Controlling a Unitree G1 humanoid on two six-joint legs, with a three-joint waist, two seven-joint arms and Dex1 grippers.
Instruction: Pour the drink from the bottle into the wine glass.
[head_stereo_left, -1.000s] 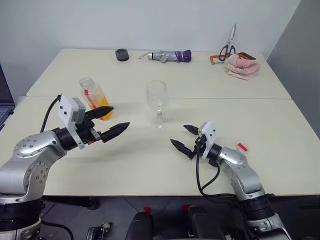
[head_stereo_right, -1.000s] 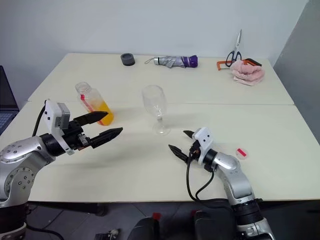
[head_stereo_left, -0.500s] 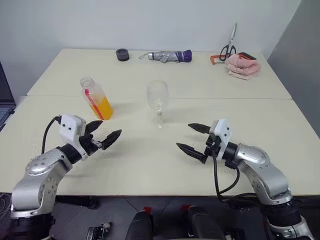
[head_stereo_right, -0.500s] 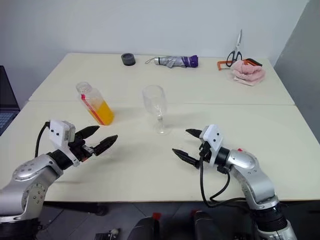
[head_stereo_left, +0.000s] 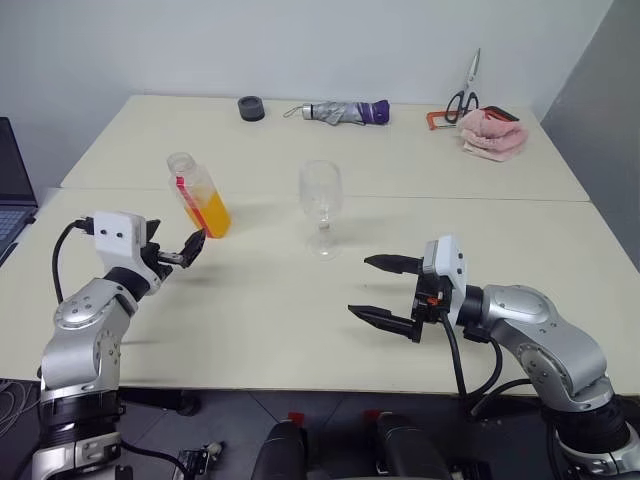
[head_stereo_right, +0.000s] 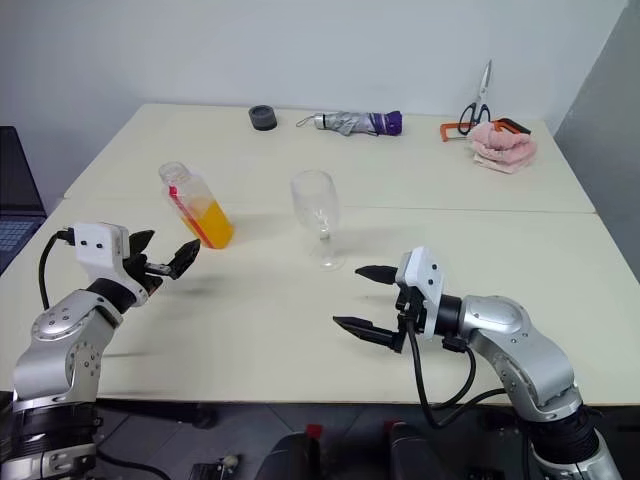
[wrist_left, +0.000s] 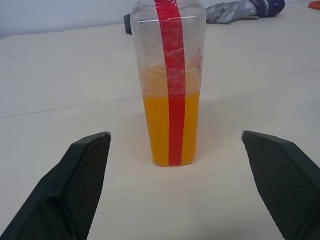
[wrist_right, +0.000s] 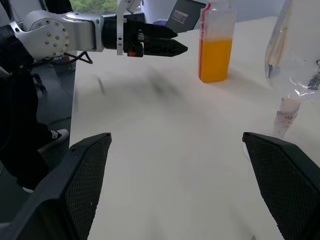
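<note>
With both my left gripper (head_stereo_left: 180, 251) and right gripper (head_stereo_left: 385, 290) spread empty, I judge a misaligned approach could topple the small clear squarish plastic bottle (head_stereo_left: 198, 194) of orange drink (head_stereo_left: 208, 214).

The left pincer (head_stereo_left: 185, 250) is held level and points forward, jaws spread wide, nothing between them. The right pincer (head_stereo_left: 385, 292) is held level and points across toward the robot's left, its jaws equally wide and empty.
</note>
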